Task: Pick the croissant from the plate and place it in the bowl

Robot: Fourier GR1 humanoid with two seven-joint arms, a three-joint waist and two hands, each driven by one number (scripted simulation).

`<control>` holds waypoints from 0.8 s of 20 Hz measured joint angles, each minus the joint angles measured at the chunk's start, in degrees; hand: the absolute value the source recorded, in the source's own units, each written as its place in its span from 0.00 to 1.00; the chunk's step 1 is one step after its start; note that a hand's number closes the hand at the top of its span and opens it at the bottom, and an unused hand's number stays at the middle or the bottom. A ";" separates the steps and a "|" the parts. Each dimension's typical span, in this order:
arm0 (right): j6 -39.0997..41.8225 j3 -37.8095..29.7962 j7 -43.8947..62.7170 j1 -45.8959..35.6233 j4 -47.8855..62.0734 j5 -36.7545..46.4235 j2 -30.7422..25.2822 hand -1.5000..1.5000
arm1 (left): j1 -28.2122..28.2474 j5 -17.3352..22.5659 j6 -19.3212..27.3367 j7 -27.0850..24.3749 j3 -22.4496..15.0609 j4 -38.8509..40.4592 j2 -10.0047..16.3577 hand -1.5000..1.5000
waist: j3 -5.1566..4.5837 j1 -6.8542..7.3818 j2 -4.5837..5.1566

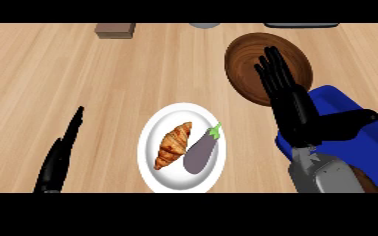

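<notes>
Head view: croissant (173, 145) on plate (177, 112), well left of right hand (297, 111) fingers (273, 67).

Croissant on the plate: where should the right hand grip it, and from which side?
Probably across its thick middle, coming down from above. The croissant lies flat and slanted on the white plate, tapering at both ends. The eggplant lies close along its right flank, so lead from the bare-plate side on its left.

Golden croissant (173, 145) lay slantwise on the left half of the white plate (156, 125) before me, brown round bowl (247, 65) stood apart, farther off to my right.
</notes>
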 measured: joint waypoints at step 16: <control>-9.47 12.10 1.98 4.10 5.18 26.69 -4.96 0.00 | -14.23 2.16 -0.30 10.10 7.12 -8.52 -0.50 0.50 | -1.38 -1.12 -0.70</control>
